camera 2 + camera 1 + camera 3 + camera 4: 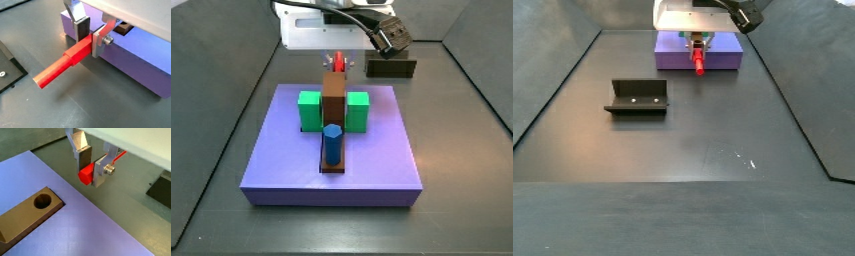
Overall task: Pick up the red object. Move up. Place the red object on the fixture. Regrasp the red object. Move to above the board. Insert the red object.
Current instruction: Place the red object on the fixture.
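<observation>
Dark grey matte floor (673,150) fills your workspace, walled in by dull panels, and your gripper (91,34) hangs over the edge of the lavender board (291,150), clamped on the red object (63,67). Look at that grip: in both wrist views the silver fingers (100,170) pinch the peg near one end, so most of its long round shaft juts out free past the pads and lies about level. That hold doesn't suit an insertion, I'd say, since the peg has to be stood upright to lead into a socket. The fixture (636,96) sits well apart on the floor, empty, so the hand-over there looks still to come. On the board, the tall brown block (333,110) stands between the green blocks (310,110), with the blue cylinder (331,143) just in front of it. In a wrist view you've got the brown block's round hole (42,201) open and waiting, off to one side of the peg. You're not yet lined up over it, by my reading; the peg needs carrying to the fixture for a regrasp first.
</observation>
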Motion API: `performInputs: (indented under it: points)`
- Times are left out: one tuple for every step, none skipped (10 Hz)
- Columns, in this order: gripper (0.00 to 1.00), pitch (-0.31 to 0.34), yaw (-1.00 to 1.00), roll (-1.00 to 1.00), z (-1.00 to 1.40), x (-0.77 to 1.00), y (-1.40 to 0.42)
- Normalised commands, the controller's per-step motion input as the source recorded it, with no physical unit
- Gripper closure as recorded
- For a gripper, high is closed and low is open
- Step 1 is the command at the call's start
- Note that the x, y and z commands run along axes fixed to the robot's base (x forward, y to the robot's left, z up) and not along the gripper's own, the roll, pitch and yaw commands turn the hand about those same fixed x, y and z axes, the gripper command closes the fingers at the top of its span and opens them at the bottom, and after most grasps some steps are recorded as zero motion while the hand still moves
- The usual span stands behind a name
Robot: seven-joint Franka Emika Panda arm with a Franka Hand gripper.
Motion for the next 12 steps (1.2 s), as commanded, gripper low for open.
performInputs:
  points:
    - [1.0, 0.0, -0.15, -0.67, 0.0, 0.11, 0.6]
    - [1.0, 0.0, -0.01, -0.89, 0.0, 0.11, 0.67]
    - [1.0, 0.0, 0.0, -0.96, 0.0, 0.15, 0.66]
    - [1.0, 0.0, 0.0, -1.0, 0.0, 0.21, 0.66]
    - [1.0, -0.086, 0.0, -1.0, 0.15, 0.15, 0.5]
    - [1.0, -0.166, -0.02, -1.0, 0.23, 0.13, 0.43]
    - [1.0, -0.177, 0.0, -1.0, 0.25, 0.13, 0.44]
    - [1.0, -0.086, 0.0, -1.0, 0.23, 0.19, 0.43]
    - [1.0, -0.051, -0.01, -1.0, 0.23, 0.23, 0.35]
    - [1.0, -0.1, -0.18, -1.0, 0.28, 0.31, 0.2]
    - [1.0, -0.166, -0.23, -1.0, 0.25, 0.34, 0.15]
    - [1.0, -0.2, -0.24, -1.0, 0.19, 0.36, 0.13]
